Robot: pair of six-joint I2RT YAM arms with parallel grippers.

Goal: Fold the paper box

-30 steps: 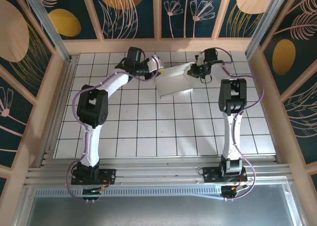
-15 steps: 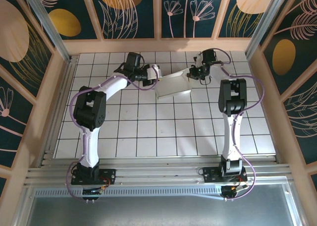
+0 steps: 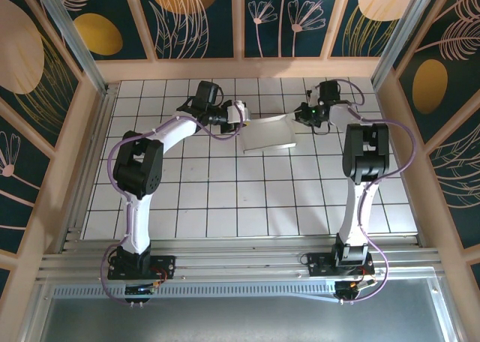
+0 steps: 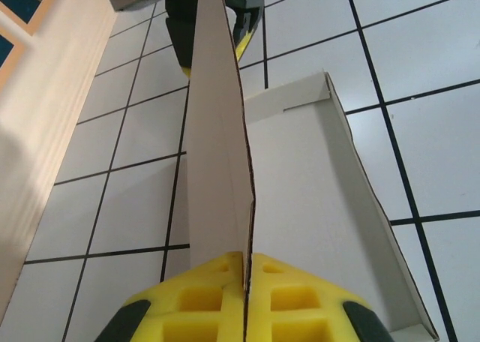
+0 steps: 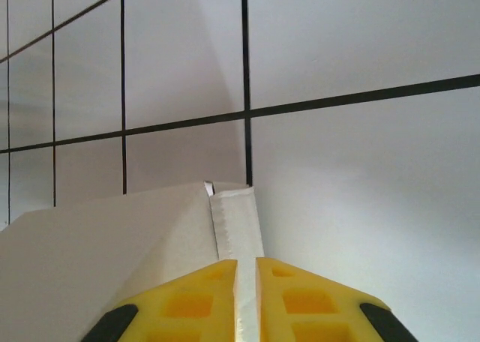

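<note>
White paper box [image 3: 266,136], yellow fingers [image 4: 196,303], black-gridded white tiles [image 3: 225,199].

Table [image 3: 225,199] was tiled white with dark grout lines — the paper box [image 3: 268,136] was seen resting on the far-middle tiles, one flap upright.

Right wrist view: right gripper [image 5: 246,286] cut off at 6 o'clock. Flap of paper box [image 5: 97,267] goes between pads; can't tell if pinched or loose. Box cut off at 7 o'clock.
Left wrist view: left gripper [image 4: 246,286] cut off at 6 o'clock; box wall end hidden between pads. At 12 o'clock, right gripper half hidden behind wall.
Top view: fingertips too small to see.
</note>
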